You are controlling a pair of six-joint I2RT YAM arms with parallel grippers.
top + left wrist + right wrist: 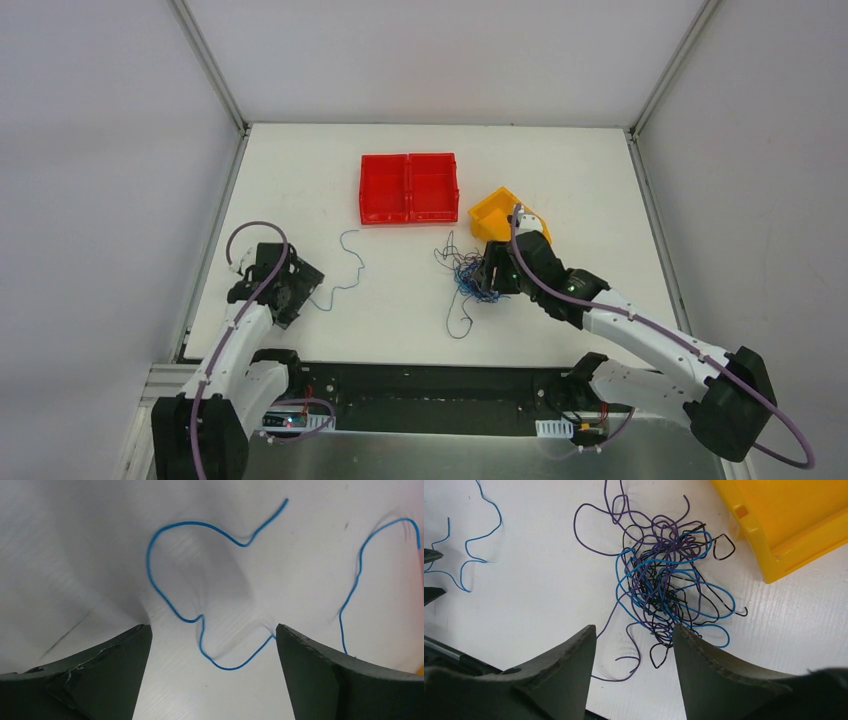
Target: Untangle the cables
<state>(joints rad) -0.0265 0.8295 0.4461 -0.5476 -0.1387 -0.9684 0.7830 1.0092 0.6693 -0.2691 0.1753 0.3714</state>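
The cables form a tangle [466, 272] of thin blue, purple and black wires right of the table's middle. In the right wrist view the tangle [669, 580] lies just ahead of my right gripper [634, 630]. That gripper is open, and loose purple and black loops lie on the table between its fingers, ungripped. One separate blue cable [348, 268] lies curled on the table to the left. My left gripper [210, 630] stands wide open over its near end, holding nothing. The blue cable [165, 535] curves between the fingers and runs behind the right finger [320, 670].
A red two-compartment bin [409, 188] stands at the back centre. A yellow bin [497, 212] sits tilted just behind the right gripper and the tangle; it also shows in the right wrist view as the yellow bin [784, 525]. Metal frame rails edge the table.
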